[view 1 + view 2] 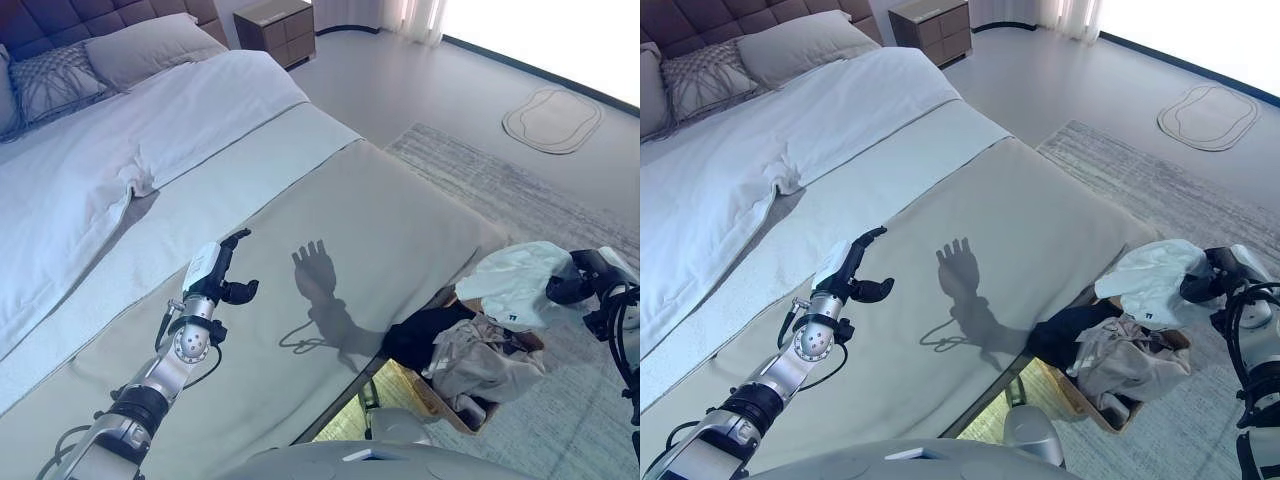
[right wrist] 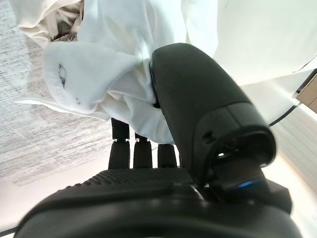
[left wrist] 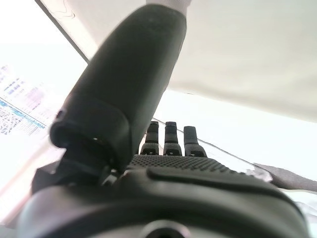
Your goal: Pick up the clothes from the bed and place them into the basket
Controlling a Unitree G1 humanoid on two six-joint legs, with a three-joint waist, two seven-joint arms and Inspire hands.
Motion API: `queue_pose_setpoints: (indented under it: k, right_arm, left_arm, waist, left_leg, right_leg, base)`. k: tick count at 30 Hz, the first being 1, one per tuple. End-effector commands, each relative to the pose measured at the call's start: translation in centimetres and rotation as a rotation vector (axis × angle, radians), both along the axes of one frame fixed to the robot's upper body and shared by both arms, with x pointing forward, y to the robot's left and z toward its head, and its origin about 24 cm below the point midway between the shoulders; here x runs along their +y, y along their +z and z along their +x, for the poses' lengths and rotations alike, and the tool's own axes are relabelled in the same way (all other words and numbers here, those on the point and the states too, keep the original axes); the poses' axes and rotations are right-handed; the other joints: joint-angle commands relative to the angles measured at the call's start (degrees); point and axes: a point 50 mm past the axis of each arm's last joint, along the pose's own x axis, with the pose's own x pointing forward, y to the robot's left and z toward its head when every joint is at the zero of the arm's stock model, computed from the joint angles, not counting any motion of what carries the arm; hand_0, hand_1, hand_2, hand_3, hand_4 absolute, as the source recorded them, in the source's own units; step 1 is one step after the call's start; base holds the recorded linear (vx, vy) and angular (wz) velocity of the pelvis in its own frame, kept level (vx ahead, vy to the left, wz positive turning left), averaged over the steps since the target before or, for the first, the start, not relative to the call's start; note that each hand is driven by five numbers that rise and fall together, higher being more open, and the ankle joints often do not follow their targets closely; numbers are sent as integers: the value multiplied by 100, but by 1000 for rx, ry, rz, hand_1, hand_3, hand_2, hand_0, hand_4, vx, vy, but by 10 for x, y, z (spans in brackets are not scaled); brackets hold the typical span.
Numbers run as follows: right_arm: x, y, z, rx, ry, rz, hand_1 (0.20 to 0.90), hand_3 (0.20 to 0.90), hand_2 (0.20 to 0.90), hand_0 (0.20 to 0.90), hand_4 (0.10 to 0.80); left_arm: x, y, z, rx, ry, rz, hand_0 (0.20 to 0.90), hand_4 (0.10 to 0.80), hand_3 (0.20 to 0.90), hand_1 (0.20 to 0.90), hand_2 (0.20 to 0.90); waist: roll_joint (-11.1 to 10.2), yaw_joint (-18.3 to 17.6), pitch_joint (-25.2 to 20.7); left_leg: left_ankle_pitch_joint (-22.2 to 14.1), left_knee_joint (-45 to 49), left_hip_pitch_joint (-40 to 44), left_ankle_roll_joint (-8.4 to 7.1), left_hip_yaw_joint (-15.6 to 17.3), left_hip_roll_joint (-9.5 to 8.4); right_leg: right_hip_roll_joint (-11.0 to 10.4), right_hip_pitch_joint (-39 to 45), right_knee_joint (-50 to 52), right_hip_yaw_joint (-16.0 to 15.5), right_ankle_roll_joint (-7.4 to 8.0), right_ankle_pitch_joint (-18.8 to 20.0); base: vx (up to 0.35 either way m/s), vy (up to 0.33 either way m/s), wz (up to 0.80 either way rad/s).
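Several clothes (image 1: 470, 350) already filled the basket (image 1: 430, 395) off the bed's (image 1: 330, 230) foot corner, where the right robot hand (image 1: 575, 280) pinched a white garment (image 1: 515, 280) above it, while the left robot hand (image 1: 215, 275) hovered open-fingered and empty over bare bedding.

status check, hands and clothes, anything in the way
Left hand open over the bed. Right hand pinching white garment above the basket. Nothing blocking.

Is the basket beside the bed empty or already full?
Full: black and beige clothes heap above the basket rim, while the right hand holds a white garment over it.
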Motion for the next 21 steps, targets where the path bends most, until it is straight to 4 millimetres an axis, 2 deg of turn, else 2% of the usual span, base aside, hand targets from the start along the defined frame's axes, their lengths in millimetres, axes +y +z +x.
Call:
queue_pose_setpoints:
  k: [1,2,3,21]
  right_arm:
    - [-3,37,26,-140,-8,-62,300,200,300,300,100]
    - [-4,35,24,-131,-17,-60,349,258,349,349,158]
    - [-6,29,21,-105,-35,-52,900,900,900,900,800]
    - [-23,0,-8,40,-214,-11,900,900,900,900,800]
  left_arm:
    - [7,30,19,-132,-20,14,900,800,900,900,900]
    - [7,30,18,-132,-20,15,900,800,900,900,900]
    - [6,30,18,-132,-19,16,900,800,900,900,900]
    - [7,31,18,-133,-18,26,900,800,900,900,900]
  waist:
    - [-279,2,-396]
    - [-280,6,-392]
    - [-282,15,-387]
    - [-297,4,-379]
  left_leg:
    - [-295,296,-245,143,-51,-47]
    - [-292,293,-247,145,-49,-46]
    - [-287,278,-242,150,-50,-48]
    - [-242,223,-173,162,-3,-15]
  right_leg:
    - [-36,242,362,-159,236,-520]
    - [-38,243,358,-160,239,-517]
    - [-38,250,349,-165,244,-513]
    - [-5,292,309,-98,240,-464]
  base:
    - [-5,-1,4]
    - [-1,0,5]
    - [1,-1,5]
    - [1,-1,0]
